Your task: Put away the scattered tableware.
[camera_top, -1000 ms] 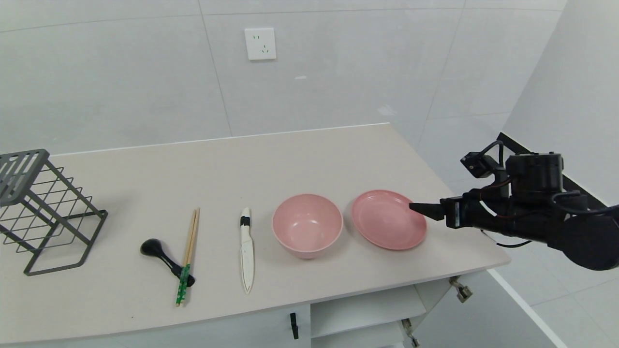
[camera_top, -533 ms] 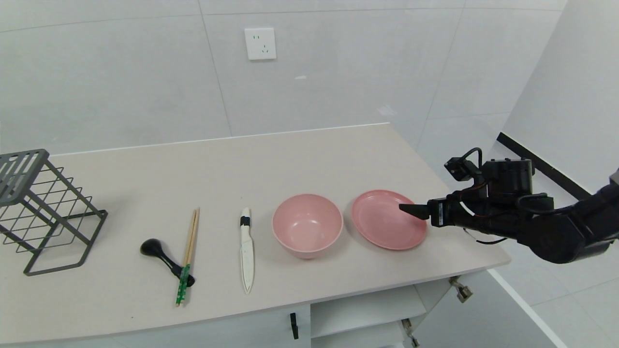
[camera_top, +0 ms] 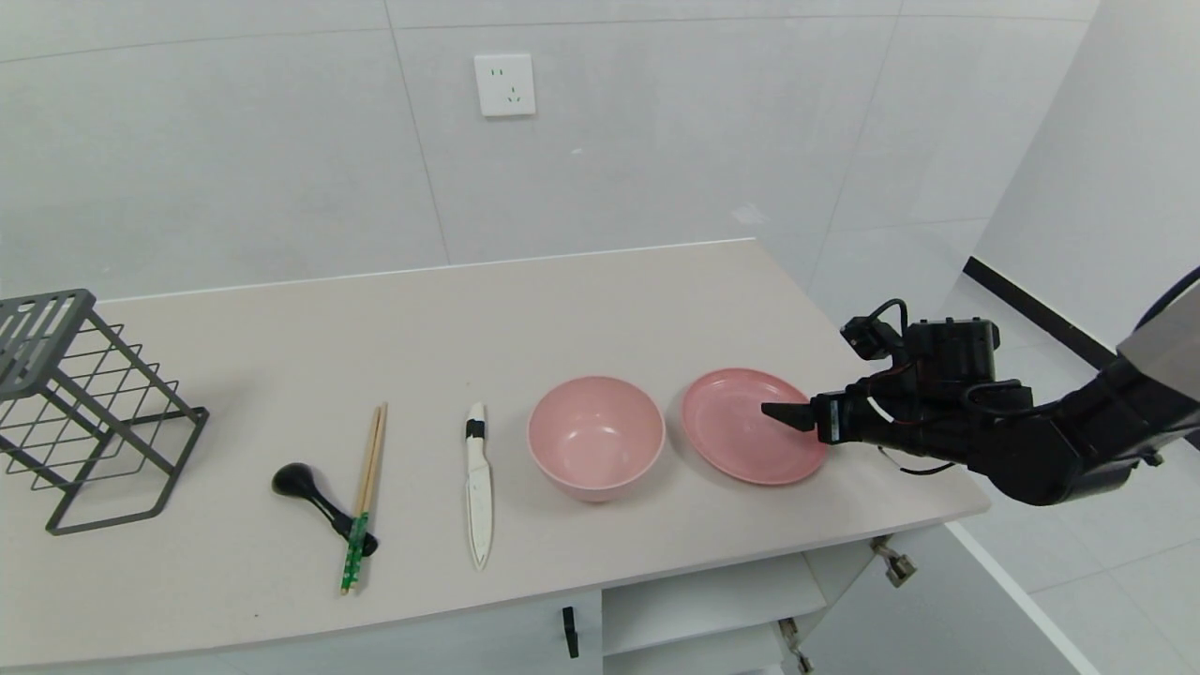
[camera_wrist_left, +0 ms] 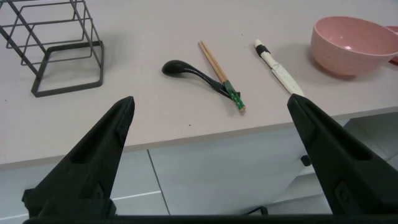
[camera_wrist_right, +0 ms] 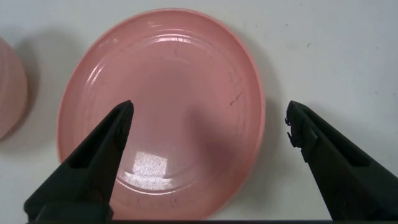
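Plate (camera_top: 753, 425): right gripper (camera_wrist_right: 208, 107), fingers spread wide above it, should drop to 1 rim edge and pinch there; left gripper (camera_wrist_left: 211, 106) likewise spread, holding nothing.

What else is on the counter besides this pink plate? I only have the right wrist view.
Observer: Past the pink bowl lie a white knife, chopsticks and a black spoon, in a row along the counter.
Operator: Anywhere to put them?
Observer: A dark wire rack stands at the counter's left end, beyond the spoon.
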Robot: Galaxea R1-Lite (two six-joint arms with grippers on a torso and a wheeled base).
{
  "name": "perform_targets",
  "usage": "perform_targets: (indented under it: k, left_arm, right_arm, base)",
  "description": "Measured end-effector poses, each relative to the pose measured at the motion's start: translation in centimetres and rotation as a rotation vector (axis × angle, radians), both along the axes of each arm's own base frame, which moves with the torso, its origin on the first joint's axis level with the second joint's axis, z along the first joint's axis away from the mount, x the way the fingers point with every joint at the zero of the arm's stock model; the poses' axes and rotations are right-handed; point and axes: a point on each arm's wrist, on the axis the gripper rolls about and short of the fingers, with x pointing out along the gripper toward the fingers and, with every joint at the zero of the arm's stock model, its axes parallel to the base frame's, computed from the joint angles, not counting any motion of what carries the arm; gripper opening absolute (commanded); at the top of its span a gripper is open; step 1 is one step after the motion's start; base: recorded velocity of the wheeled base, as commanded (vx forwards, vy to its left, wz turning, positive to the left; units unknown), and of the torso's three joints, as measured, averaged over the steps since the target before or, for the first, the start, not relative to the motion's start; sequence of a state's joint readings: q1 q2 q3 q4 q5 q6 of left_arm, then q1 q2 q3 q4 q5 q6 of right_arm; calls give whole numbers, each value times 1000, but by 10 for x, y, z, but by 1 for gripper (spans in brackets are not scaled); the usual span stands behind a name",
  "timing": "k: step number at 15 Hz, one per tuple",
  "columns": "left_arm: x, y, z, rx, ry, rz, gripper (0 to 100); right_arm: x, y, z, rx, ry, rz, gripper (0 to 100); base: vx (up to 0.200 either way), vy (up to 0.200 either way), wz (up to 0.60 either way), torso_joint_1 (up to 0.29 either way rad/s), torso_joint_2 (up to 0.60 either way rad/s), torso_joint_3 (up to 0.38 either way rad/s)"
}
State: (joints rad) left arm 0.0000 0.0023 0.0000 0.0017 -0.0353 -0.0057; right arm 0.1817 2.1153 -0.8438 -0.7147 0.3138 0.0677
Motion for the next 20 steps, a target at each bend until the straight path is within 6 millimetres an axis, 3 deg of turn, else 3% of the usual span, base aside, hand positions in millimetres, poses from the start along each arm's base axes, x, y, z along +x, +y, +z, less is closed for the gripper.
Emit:
perform_targets:
  k: [9, 10, 20]
  left_arm:
    - [0, 0, 0, -2, 0, 0, 100]
    - [0, 0, 0, -2, 0, 0, 100]
    - [0, 0, 0, -2, 0, 0, 100]
  right_arm:
    - [5, 22, -13, -3, 22, 41, 100]
    - [5, 23, -14, -3, 23, 42, 0]
    - [8, 18, -30, -30, 57, -8, 0]
  base:
    - [0, 0, 0, 0, 0, 0]
    - [0, 0, 0, 0, 0, 0]
    - [0, 0, 0, 0, 0, 0]
